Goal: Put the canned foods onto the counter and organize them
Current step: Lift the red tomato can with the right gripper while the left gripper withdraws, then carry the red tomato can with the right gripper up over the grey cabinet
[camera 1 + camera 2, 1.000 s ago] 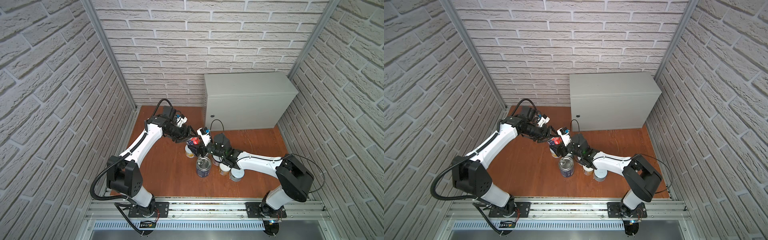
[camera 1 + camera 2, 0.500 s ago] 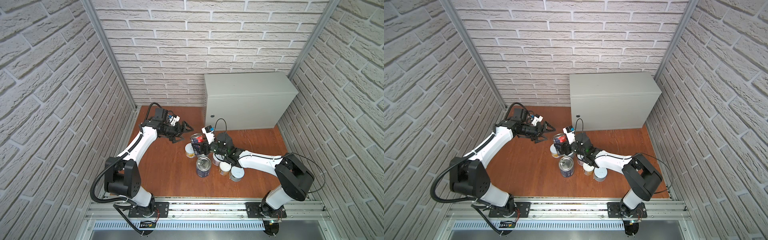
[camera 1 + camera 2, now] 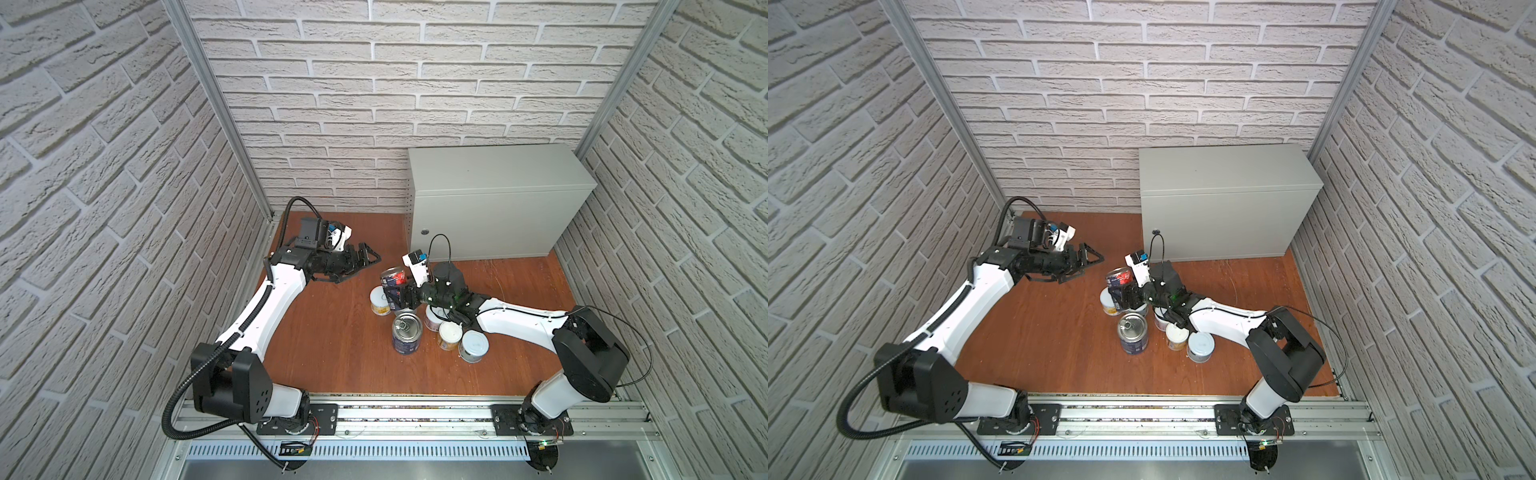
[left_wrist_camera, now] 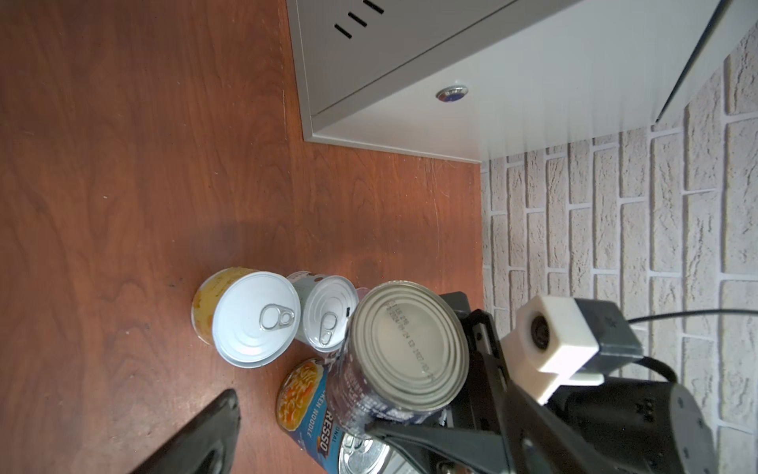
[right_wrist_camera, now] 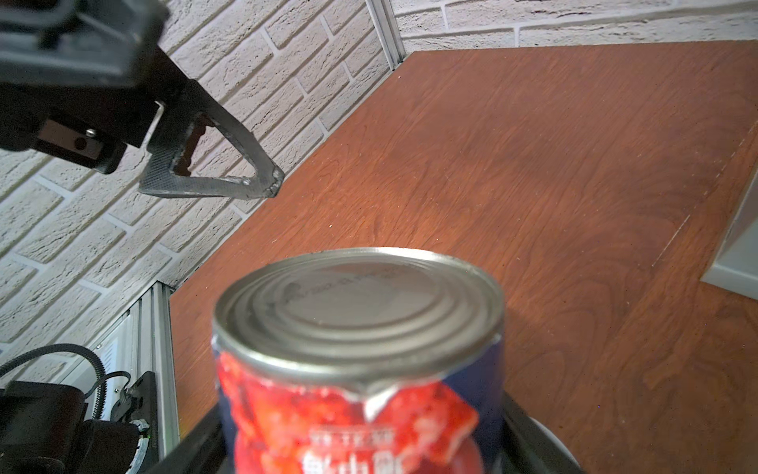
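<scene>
right gripper [image 3: 402, 296] clamped on dark-blue tin [image 3: 393, 277], about upright, held over tabletop's [image 3: 332, 332] middle | counter [image 3: 498, 166] at back right corner, behind tin, nearer this gripper | left gripper [image 3: 366, 262] jaws apart, empty

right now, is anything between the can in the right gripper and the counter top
Nothing visible. The right gripper holds the can up above the other cans; only bare floor lies between it and the counter. The open left gripper is on the side away from the counter.
</scene>
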Robot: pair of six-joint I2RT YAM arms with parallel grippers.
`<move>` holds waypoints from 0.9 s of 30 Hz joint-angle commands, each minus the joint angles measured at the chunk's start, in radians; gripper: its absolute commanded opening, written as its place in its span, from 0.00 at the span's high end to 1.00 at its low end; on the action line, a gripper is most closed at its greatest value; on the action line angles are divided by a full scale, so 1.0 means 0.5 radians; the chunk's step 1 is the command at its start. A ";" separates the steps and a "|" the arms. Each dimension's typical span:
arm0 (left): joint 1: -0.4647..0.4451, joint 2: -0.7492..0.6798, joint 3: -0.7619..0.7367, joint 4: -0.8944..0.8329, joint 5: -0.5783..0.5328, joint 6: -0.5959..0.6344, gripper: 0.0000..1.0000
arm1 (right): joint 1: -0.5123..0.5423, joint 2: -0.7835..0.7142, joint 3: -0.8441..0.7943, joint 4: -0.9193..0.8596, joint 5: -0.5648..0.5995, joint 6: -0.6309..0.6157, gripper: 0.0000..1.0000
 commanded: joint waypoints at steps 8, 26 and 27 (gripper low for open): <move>0.013 -0.253 -0.161 0.116 -0.359 0.197 0.02 | -0.095 -0.336 0.237 -0.123 0.015 -0.094 0.54; -0.019 -0.607 -0.462 0.465 -0.598 0.260 0.02 | -0.129 -0.786 0.603 -0.952 0.445 -0.326 0.53; -0.023 -0.608 -0.463 0.479 -0.569 0.260 0.02 | -0.132 -0.807 0.607 -0.959 0.459 -0.327 0.53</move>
